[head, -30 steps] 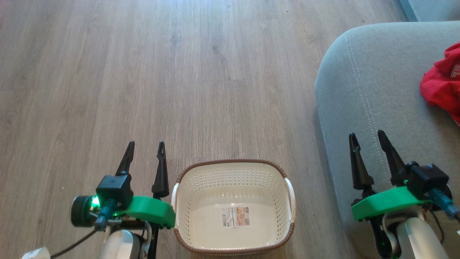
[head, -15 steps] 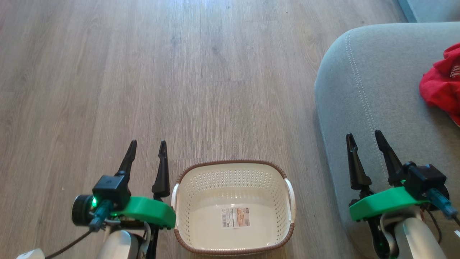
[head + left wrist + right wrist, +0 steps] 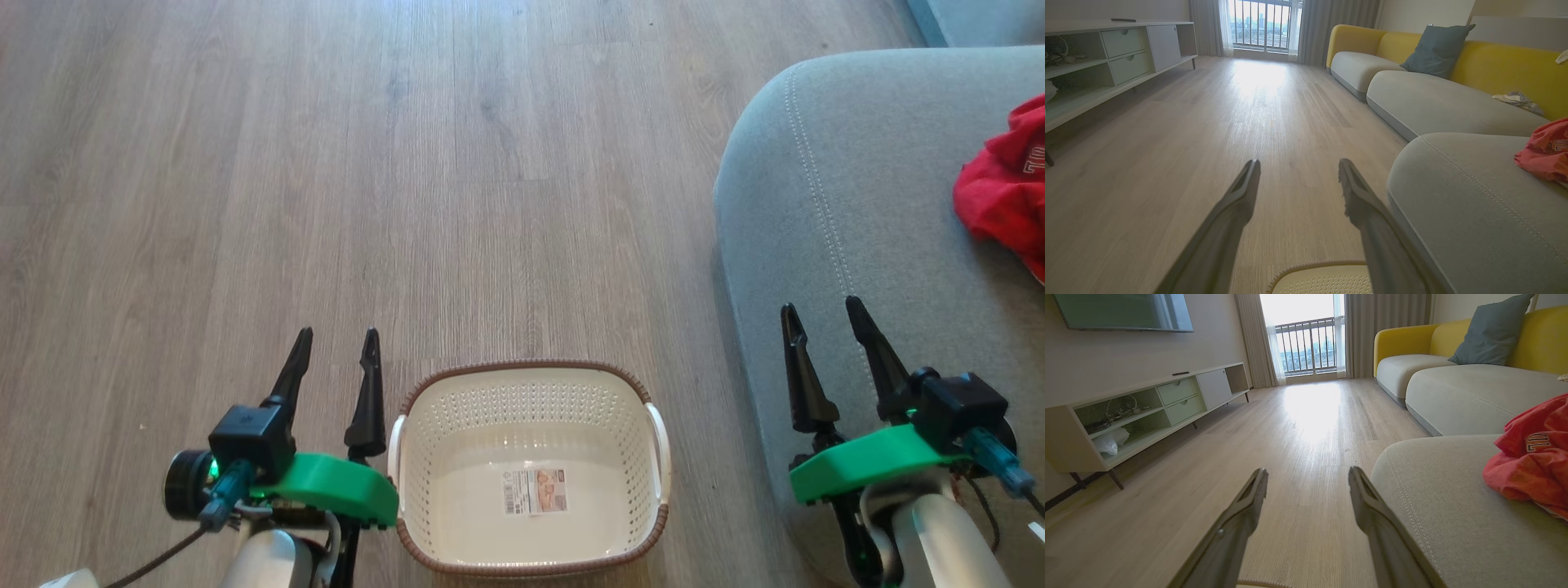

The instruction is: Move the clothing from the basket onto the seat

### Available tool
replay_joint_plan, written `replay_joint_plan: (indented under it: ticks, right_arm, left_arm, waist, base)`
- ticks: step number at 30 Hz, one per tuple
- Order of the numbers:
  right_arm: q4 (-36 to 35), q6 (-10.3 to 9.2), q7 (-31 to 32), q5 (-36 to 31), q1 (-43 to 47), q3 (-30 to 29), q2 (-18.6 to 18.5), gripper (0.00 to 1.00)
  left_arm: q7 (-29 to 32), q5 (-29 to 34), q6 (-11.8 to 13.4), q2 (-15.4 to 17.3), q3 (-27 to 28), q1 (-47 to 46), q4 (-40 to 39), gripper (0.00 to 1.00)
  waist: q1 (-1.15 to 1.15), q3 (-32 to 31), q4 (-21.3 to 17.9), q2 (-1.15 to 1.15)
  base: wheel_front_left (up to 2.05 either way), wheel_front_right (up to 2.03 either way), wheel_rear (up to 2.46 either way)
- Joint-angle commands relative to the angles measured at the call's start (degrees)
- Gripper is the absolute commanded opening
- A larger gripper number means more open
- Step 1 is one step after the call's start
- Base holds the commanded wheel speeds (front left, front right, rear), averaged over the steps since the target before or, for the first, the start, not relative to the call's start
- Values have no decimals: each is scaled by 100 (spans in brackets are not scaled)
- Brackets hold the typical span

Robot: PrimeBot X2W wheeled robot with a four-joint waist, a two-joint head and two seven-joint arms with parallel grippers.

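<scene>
The cream basket [image 3: 531, 384] with a brown rim stands on the floor between my arms, holding just a label sticker on its bottom. Red clothing [image 3: 1002, 196] with white lettering lies on the grey-green seat [image 3: 824, 188] at the right edge; the same clothing [image 3: 1531, 461] rests on the seat [image 3: 1437, 490] in the right wrist view, and the clothing [image 3: 1543, 149] also appears in the left wrist view. My left gripper [image 3: 336, 343] is open beside the basket's left handle. Above the seat's near corner my right gripper [image 3: 820, 314] is open, with nothing between its fingers.
Wooden floor [image 3: 408, 163] stretches ahead. A long yellow-backed sofa [image 3: 1437, 98] with a grey-blue pillow [image 3: 1435, 49] runs along the right. A low TV cabinet [image 3: 1147, 408] stands along the left wall, with a balcony window [image 3: 1308, 343] at the far end.
Both grippers stay open; the right one has drifted slightly left and the left one slightly lower. Basket and clothing have not moved.
</scene>
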Motion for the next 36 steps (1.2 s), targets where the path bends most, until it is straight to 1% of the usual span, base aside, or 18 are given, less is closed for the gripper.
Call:
replay_joint_plan:
  ticks: [1,11,12,16,36]
  right_arm:
    - [-174,-1,-37,-20,-158,110,-63,100]
    - [-156,-1,-37,-41,-153,140,-56,100]
    - [27,0,1,-1,1,5,4,0]
    - [346,0,16,47,80,16,20,0]
    - [359,0,334,1411,29,-91,21,0]
  left_arm:
    - [-28,-55,4,10,237,-176,-151,100]
    - [-28,-167,-46,10,215,-142,-124,100]
    - [0,-153,-53,0,-6,1,54,0]
    - [7,-197,-60,1,-45,124,370,0]
    - [285,-1582,-297,79,182,54,443,0]
  waist:
    - [0,-10,-5,0]
    - [0,-54,-26,0]
    - [0,-55,-27,0]
    - [0,-58,-27,0]
    - [0,-98,-18,0]
  base:
    - [0,0,0]
    - [0,0,0]
    - [0,0,0]
    - [0,0,0]
    - [0,0,0]
